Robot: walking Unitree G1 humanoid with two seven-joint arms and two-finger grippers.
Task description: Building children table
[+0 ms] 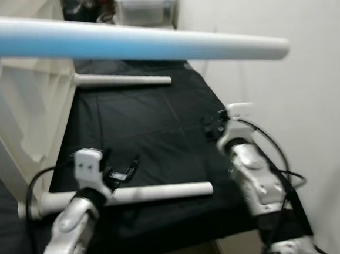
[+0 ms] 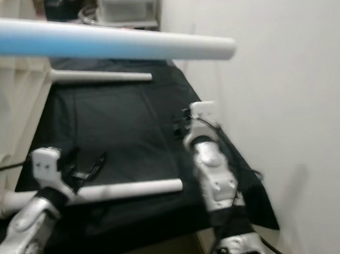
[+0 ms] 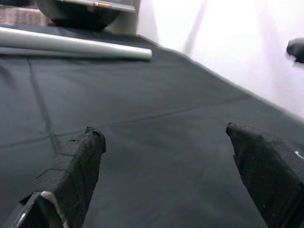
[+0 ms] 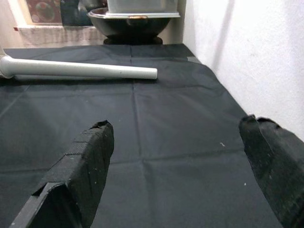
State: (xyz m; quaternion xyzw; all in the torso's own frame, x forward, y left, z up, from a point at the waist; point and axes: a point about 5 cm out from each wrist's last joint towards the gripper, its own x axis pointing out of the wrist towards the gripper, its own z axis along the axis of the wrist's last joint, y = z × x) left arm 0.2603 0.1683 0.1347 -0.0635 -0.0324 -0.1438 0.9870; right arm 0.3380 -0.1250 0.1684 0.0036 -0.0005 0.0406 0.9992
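Note:
A white children's table lies on its side on a black cloth (image 1: 152, 122), its top (image 1: 27, 114) standing upright at the left. Three white legs stick out to the right: a blurred one (image 1: 128, 42) close to the camera, a far one (image 1: 122, 79) low over the cloth, and a near one (image 1: 157, 192) by the front edge. My left gripper (image 1: 123, 169) hangs open just above the near leg, holding nothing. Open and empty too, my right gripper (image 1: 214, 123) hovers over the cloth's right edge. The far leg (image 4: 80, 70) lies well ahead of both grippers.
A white wall (image 1: 297, 93) runs close along the right side of the cloth. At the back stand a clear plastic bin (image 1: 146, 5) and a dark round bowl-like base (image 4: 133, 21). Cables trail from both wrists.

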